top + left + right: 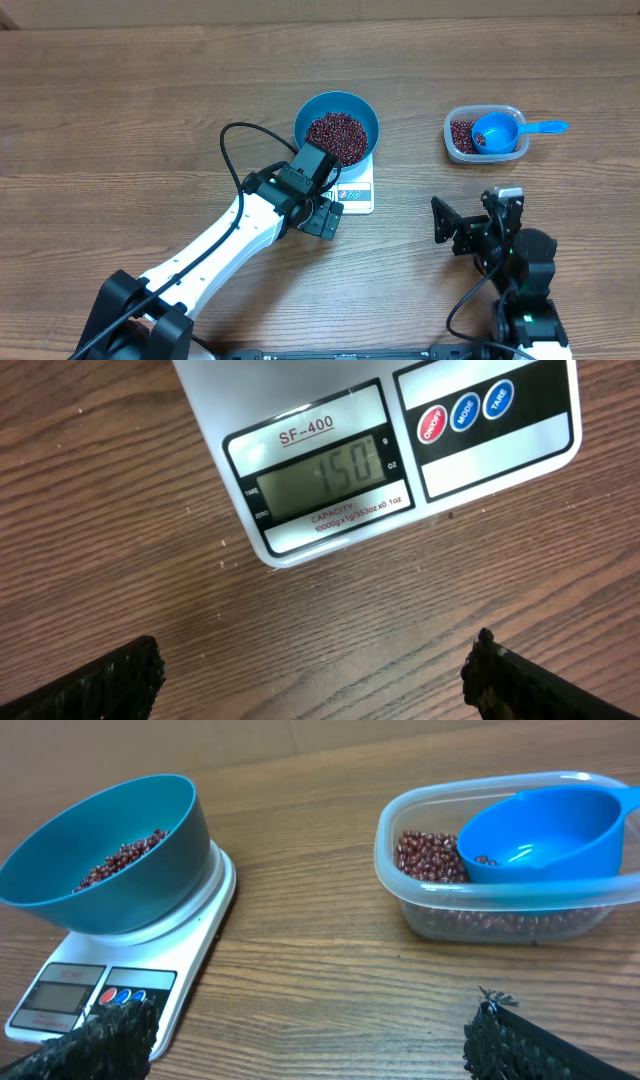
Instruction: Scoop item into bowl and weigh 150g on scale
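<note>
Found left gripper open, empty, just short of the display edge of the scale: the nearer arm. Found bowl of beans seated on scale, beyond the fingers toward the far edge of the table; right gripper open, well apart.

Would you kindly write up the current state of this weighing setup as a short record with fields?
bowl: sits on the scale, holding beans
display: reads 150
tub: right of the scale, some beans inside
scoop: resting in the tub
left gripper: open, empty, over the table beside the display
right gripper: open, empty, apart from the tub
</note>
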Controlling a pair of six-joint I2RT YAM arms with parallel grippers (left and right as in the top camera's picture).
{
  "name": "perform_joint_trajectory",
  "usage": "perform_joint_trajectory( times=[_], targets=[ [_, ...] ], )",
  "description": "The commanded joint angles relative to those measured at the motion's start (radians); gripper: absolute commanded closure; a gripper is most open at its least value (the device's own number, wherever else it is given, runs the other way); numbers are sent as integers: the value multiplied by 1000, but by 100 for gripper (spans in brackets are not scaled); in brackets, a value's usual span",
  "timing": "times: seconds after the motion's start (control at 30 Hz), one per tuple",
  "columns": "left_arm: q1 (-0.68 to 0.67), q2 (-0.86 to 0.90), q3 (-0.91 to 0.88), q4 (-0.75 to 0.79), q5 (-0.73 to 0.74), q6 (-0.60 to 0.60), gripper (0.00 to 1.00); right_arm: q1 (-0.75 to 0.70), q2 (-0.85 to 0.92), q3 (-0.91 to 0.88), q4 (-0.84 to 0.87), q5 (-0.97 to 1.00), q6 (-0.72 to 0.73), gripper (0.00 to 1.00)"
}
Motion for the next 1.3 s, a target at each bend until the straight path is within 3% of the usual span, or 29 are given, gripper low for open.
perform_joint_trajectory(
  times=[0.0, 0.47, 0.93, 1.27],
  targets=[
    [-7, -7, -2, 0, -9, 20, 0, 3, -42, -50, 41, -6, 31, 0],
    [-6, -7, -2, 0, -9, 20, 1, 3, -161, -131, 93, -5, 54, 0],
    [-7, -7, -2, 0, -9, 20, 0, 3, -383, -131, -121, 47, 53, 0],
    [-7, -7, -2, 0, -9, 20, 0, 3, -468, -131, -120, 48, 45, 0]
  ],
)
